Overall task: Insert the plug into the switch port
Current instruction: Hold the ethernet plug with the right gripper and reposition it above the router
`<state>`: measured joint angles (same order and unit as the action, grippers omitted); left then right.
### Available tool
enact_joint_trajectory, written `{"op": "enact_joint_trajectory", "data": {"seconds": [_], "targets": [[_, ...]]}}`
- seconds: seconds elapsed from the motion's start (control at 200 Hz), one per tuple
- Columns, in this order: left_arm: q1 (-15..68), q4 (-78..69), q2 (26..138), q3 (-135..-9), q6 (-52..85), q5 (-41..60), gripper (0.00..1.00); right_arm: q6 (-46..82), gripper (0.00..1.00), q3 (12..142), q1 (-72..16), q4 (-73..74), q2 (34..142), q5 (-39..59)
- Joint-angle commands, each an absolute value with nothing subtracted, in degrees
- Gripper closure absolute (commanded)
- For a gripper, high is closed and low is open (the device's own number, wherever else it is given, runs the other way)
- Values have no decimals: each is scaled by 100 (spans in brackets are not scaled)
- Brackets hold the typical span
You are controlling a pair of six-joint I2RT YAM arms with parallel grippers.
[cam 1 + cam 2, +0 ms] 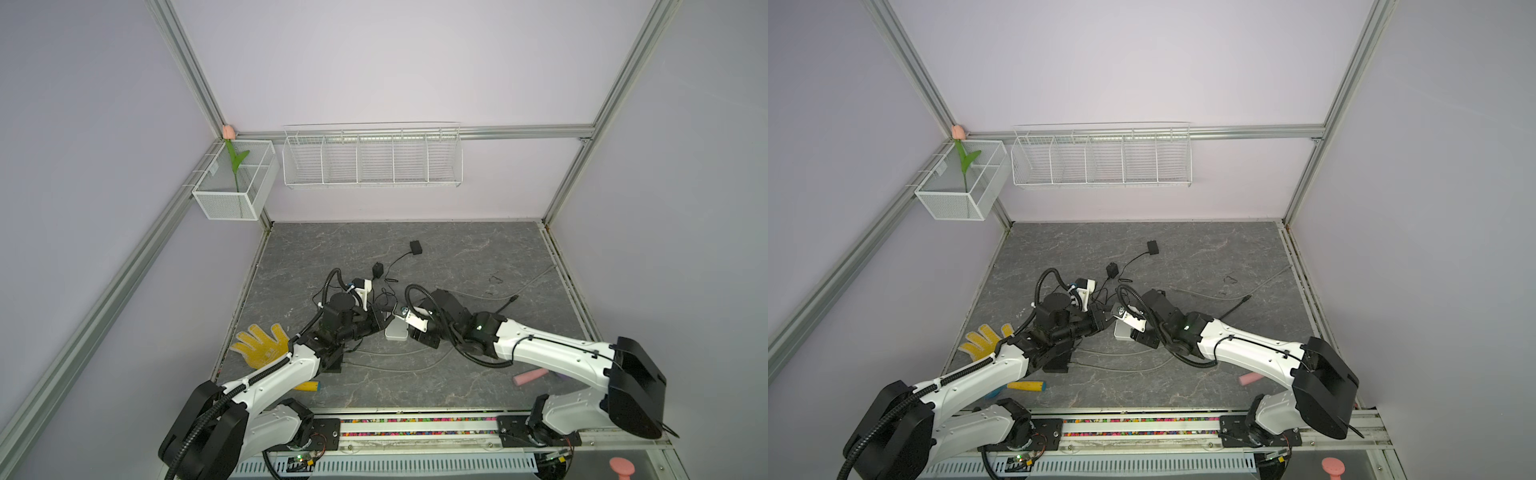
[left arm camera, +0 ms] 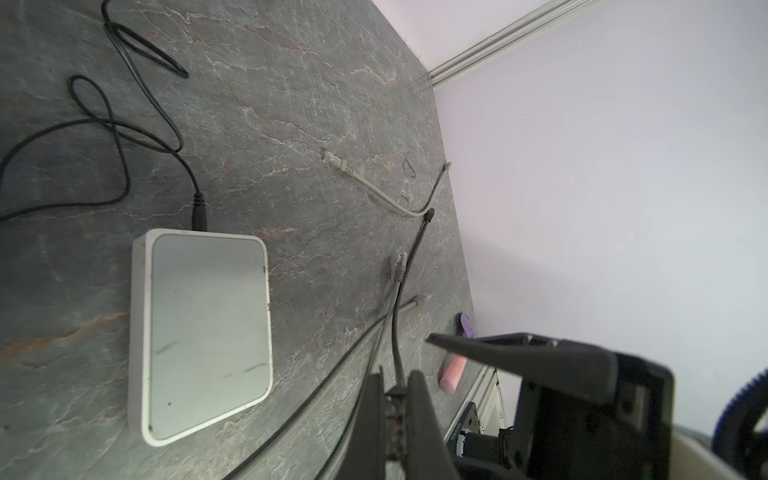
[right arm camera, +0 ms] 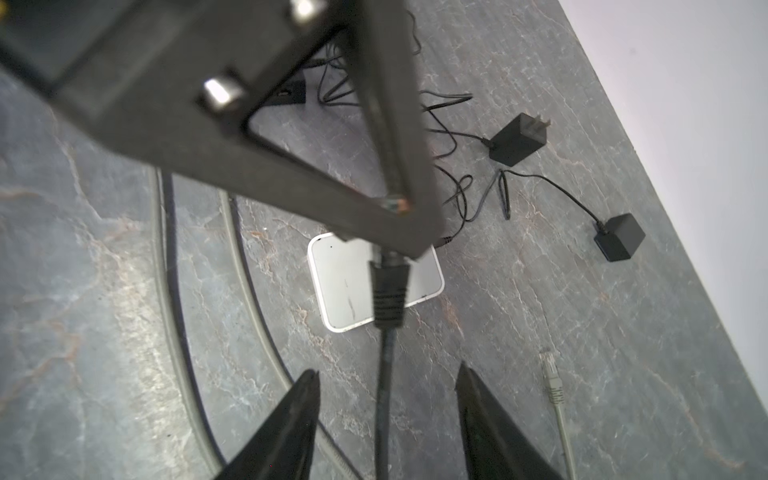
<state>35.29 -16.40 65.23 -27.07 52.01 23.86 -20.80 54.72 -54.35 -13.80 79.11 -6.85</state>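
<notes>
Mid-table, toward the near side: white switch (image 1: 395, 332), flat on the grey stone-pattern table (image 1: 457, 257), right between the two wrists in both top views. Thin black lead (image 2: 124, 137) plugged into one edge of the switch, looping off toward the far side.

Left gripper (image 2: 395, 378): fingers pinched tight on the black plug (image 3: 389, 291). Plug held up off the table, over the switch as seen from the right wrist view. Clear tip caught between the pads, ribbed boot sticking out past the fingertips. Not in any port.

Black cable (image 3: 382, 399) trailing from the boot, passing through the gap of the right gripper (image 3: 387, 370), clear of both fingers. Right gripper: jaws standing apart, nothing between them but that free-running cable, no grip on anything.

Beyond the switch, far side: pronged power adapter (image 3: 519, 139) and square power adapter (image 3: 619, 237), each with a thin black wire. Loose grey cable end (image 3: 550, 374) lying on the table to the right. Yellow glove (image 1: 262, 345) near the left edge, partly under the left arm. Pink cylinder (image 1: 530, 376) near right, just beside the right arm.
</notes>
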Motion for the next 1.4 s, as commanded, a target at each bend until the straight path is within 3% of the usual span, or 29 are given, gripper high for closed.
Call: {"op": "enact_joint_trajectory", "data": {"seconds": [0.0, 0.305, 0.57, 1.395], "targets": [[3549, -1617, 6397, -2606, 5115, 2346, 100, -1980, 42, 5760, -5035, -1868, 7509, 434], [3547, -1706, 6355, -2594, 5094, 2475, 100, -2208, 49, 6278, -4847, -2574, 8102, 1159], [3546, -1774, 6393, -2560, 5106, 2463, 100, -2230, 61, 6441, -4885, -2483, 8603, 923], [3542, -1915, 6460, -2514, 5150, 2513, 100, -2244, 74, 6588, -4996, -2153, 8977, 763]]}}
